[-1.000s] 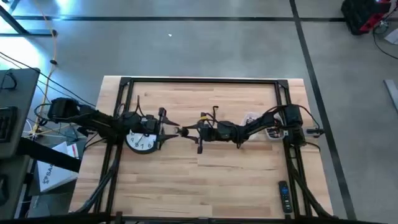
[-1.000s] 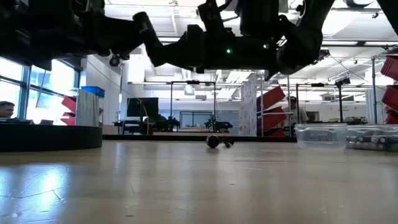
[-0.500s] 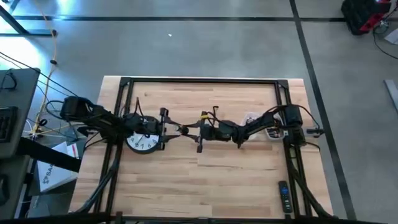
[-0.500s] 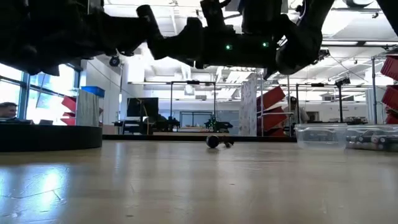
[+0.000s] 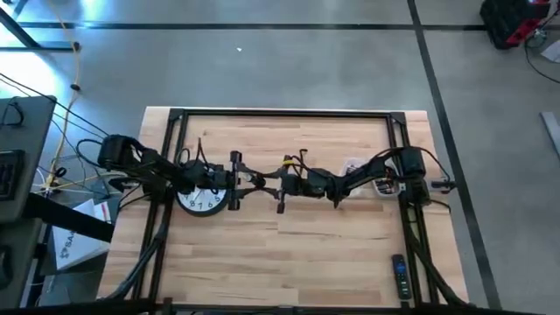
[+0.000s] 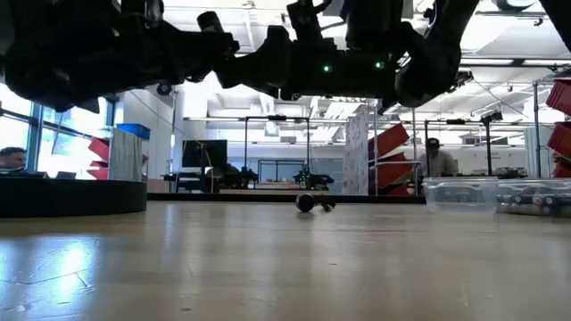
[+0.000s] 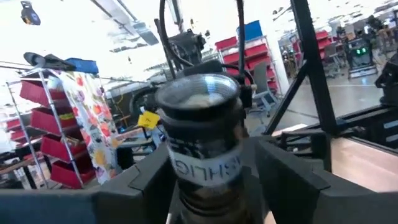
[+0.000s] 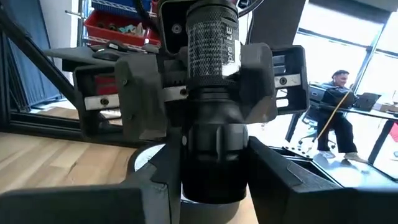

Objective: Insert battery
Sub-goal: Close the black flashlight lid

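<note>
A black flashlight [image 8: 212, 68] with a knurled, lettered tube hangs in the air over the table's middle, between my two grippers. My left gripper [image 5: 246, 182] comes at it from the table's left and my right gripper [image 5: 273, 185] from the right; both are shut on it. In the left wrist view the lettered tube [image 7: 202, 134] rises between the fingers and ends in a round rim. The battery is out of view. My left gripper pinches the flashlight's lettered tube [image 7: 205, 165] between its two fingers [image 7: 283, 171], level from the table's left. The flashlight is clear of the table. My right gripper pinches the flashlight's thicker smooth section [image 8: 214, 158] between its two fingers [image 8: 280, 180], level from the table's right. The knurled tube [image 8: 213, 46] runs on ahead of the fingers, along them, into the left gripper.
A round clock [image 5: 199, 202] lies face up under the left arm. A clear box [image 6: 464, 194] stands at the right, beside the right arm's base [image 5: 411, 179]. A remote [image 5: 399, 276] lies at the near right. A small dark thing [image 6: 309, 203] lies far back.
My left arm has moved toward the table's right, bringing its gripper closer to my right gripper over the clock. The right gripper has stayed where it was with the flashlight.
</note>
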{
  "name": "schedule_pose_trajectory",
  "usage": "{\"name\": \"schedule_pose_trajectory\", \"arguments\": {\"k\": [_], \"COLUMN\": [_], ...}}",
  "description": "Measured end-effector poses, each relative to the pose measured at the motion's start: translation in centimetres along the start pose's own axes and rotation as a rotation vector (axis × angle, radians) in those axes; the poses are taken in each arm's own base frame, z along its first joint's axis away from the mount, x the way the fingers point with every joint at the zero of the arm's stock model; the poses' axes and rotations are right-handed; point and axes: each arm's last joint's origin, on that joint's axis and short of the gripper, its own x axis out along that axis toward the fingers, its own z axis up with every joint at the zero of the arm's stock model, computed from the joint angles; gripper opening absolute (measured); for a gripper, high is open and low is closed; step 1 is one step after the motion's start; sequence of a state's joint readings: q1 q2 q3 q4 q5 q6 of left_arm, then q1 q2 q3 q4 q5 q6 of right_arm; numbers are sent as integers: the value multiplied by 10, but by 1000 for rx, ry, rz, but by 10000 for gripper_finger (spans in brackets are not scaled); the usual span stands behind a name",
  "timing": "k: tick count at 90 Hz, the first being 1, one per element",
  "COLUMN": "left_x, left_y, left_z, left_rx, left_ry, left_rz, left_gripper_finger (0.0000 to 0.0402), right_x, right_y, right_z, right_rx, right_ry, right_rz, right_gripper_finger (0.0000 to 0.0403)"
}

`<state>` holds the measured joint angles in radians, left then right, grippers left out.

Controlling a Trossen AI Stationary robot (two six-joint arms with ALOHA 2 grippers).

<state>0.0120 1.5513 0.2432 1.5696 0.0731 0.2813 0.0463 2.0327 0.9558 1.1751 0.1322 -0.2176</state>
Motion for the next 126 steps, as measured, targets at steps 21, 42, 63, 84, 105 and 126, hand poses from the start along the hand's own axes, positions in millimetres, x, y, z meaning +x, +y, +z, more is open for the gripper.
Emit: {"name": "schedule_pose_trajectory", "arguments": {"k": [21,42,63,84,105,126], "left_x": [0,-1,-6,-14,-14,-14], "left_y": [2,2,1,1,1,2], "left_z": [6,6,4,10,10,10], "left_rx": [-58,-57,-50,-42,-42,-43], "left_ry": [-29,-26,-10,-32,-39,-40], "left_rz": [15,17,5,-10,-13,-9], "left_gripper_finger": [164,131,124,124,124,124], "right_x": [0,0,-1,-1,-1,-1], "right_y": [0,0,7,7,7,7], "right_z": [0,0,4,5,5,5], "right_rx": [-9,-20,-75,-70,-65,-63], "right_ry": [7,-1,-23,-31,-32,-33], "right_rz": [-11,-13,-13,-30,-31,-34], "right_gripper_finger": [107,107,107,107,107,107]}}
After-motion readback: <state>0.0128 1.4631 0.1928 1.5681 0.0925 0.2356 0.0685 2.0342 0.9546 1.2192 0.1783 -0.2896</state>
